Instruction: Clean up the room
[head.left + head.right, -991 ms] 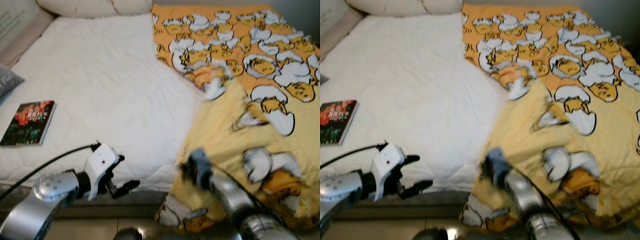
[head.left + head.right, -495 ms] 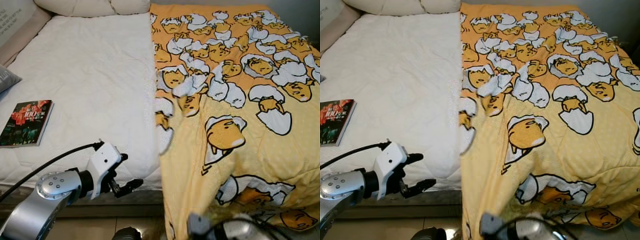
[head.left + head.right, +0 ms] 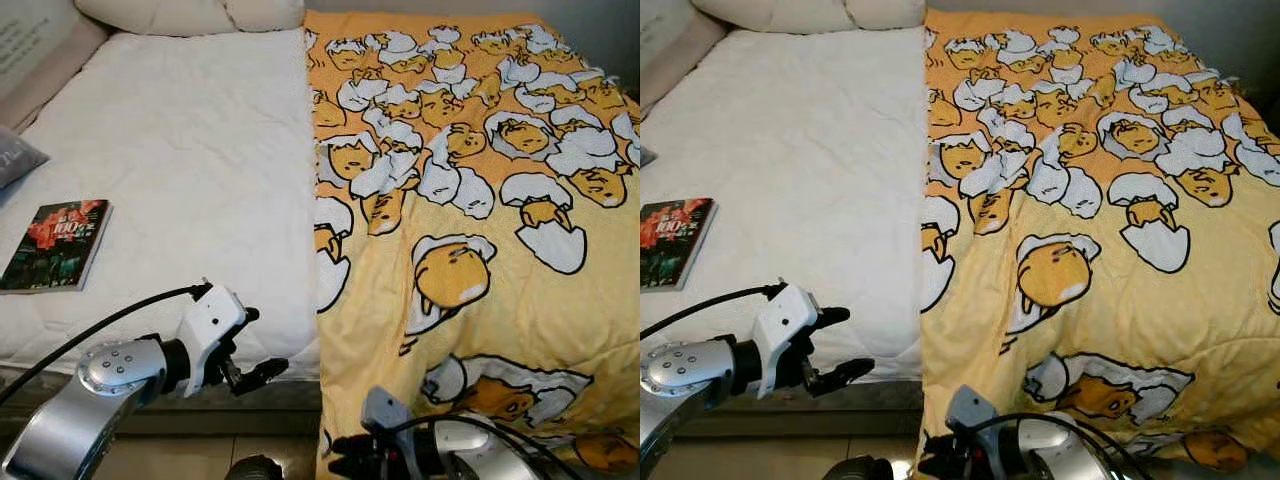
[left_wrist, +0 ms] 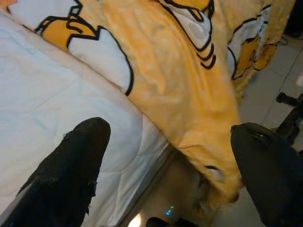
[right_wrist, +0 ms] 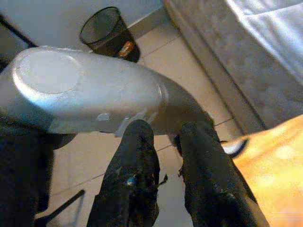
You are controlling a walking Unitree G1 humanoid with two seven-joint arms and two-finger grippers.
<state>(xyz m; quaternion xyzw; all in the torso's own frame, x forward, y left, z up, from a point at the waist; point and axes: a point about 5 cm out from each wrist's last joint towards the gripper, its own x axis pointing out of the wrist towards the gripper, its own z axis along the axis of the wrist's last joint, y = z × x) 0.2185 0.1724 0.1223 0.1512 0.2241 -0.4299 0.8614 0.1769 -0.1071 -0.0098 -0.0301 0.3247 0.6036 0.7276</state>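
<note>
Half the bed (image 3: 180, 160) now lies under the flattened quilt (image 3: 480, 250).
Right gripper (image 5: 163, 156) nearly shut, empty, lower centre; left gripper (image 3: 262, 371) open, empty; book (image 3: 57, 245) remains.

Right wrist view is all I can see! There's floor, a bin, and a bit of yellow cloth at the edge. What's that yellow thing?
Observer: It's a yellow blanket with cartoon eggs on it. It covers the robot's right half of the bed and hangs over the near edge.
Operator: Is anything else on the bed?
Observer: Yes, a book lies flat on the bare white mattress, near its left side.
Operator: Where's the other arm?
Observer: The left gripper hovers at the near edge of the mattress, jaws open, holding nothing.
</note>
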